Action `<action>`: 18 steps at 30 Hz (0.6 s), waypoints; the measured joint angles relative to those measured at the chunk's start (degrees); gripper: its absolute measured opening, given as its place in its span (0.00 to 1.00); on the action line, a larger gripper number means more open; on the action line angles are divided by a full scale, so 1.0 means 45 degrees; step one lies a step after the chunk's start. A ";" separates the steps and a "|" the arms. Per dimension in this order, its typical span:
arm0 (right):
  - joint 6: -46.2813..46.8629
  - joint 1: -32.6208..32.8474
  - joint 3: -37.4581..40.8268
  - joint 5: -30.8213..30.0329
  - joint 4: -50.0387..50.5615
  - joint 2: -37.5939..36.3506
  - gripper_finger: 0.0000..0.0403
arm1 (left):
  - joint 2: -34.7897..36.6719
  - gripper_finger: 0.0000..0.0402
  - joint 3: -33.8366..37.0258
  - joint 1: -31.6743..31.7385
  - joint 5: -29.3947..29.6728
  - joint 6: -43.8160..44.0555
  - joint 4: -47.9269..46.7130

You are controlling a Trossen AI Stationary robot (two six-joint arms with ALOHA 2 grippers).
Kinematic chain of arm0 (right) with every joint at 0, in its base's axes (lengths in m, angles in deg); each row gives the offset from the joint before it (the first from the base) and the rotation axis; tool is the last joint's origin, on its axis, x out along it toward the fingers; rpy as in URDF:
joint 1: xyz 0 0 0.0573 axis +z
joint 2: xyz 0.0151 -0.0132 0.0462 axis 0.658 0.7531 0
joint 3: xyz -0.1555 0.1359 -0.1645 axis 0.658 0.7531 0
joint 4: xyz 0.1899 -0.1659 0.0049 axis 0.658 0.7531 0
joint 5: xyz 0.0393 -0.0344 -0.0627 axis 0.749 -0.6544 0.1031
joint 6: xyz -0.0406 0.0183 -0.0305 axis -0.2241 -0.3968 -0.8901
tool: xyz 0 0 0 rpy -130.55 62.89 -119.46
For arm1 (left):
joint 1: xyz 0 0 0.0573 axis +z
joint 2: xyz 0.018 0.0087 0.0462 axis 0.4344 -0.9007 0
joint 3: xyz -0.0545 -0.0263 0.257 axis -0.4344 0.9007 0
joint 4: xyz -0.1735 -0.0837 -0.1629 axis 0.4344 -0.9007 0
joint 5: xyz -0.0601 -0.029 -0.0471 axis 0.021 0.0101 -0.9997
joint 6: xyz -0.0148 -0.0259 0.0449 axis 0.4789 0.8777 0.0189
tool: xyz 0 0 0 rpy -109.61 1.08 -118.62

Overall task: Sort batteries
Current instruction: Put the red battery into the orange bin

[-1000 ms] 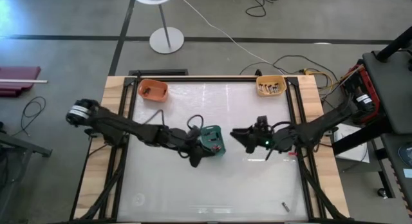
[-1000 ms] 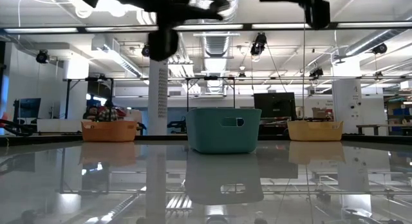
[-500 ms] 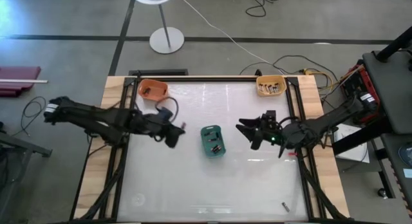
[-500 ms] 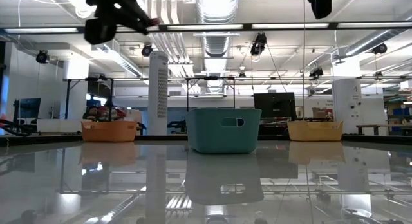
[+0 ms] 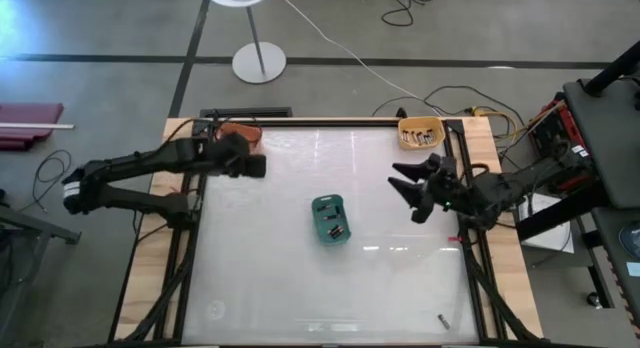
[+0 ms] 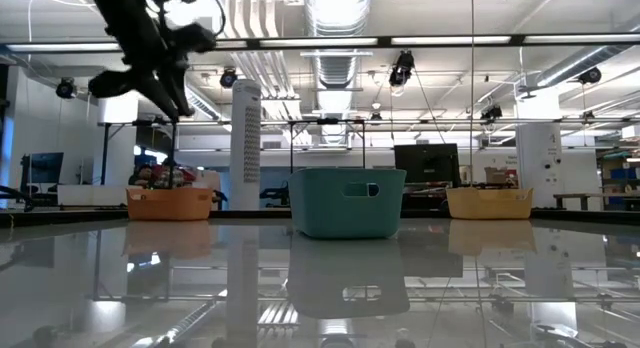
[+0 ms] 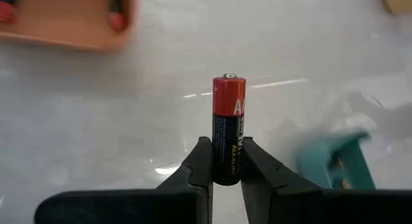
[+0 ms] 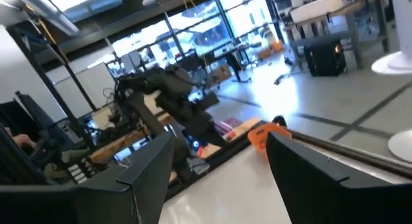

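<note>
A battery (image 7: pixel 229 102), black with a red end, sticks out of my left gripper (image 7: pixel 225 150), which is shut on it. That gripper (image 5: pixel 256 165) hangs in the air beside the orange bin (image 5: pixel 238 135) at the table's far left, above it in the low view (image 6: pixel 165 83). A teal bin (image 5: pixel 330 219) with several batteries stands mid-table. A yellow bin (image 5: pixel 420 133) with batteries stands at the far right. My right gripper (image 5: pixel 412 188) hovers open right of the teal bin, its fingers (image 8: pixel 151 176) apart and nothing between them. My left gripper pinches the battery's black body (image 7: pixel 226 137) between its two fingertips (image 7: pixel 201 161). The battery lies along the fingers, its red end (image 7: pixel 229 95) pointing away from them. It is lifted clear of the table.
One loose battery (image 5: pixel 442 320) lies near the table's front right corner. A lamp stand (image 5: pixel 258 60) and cables lie on the floor beyond the far edge. The glossy white tabletop (image 5: pixel 270 278) lies bare in front of the teal bin.
My left gripper has swung from the teal bin toward the table's far left, up to the orange bin, carrying the battery. My right gripper has drawn back toward the right edge and risen, staying open.
</note>
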 joint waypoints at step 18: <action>-0.1392 -0.1025 0.0005 0.2728 0.6334 -0.1999 0.48 | -0.2987 0.07 -0.0040 0.6528 -0.2605 -0.1774 0.0366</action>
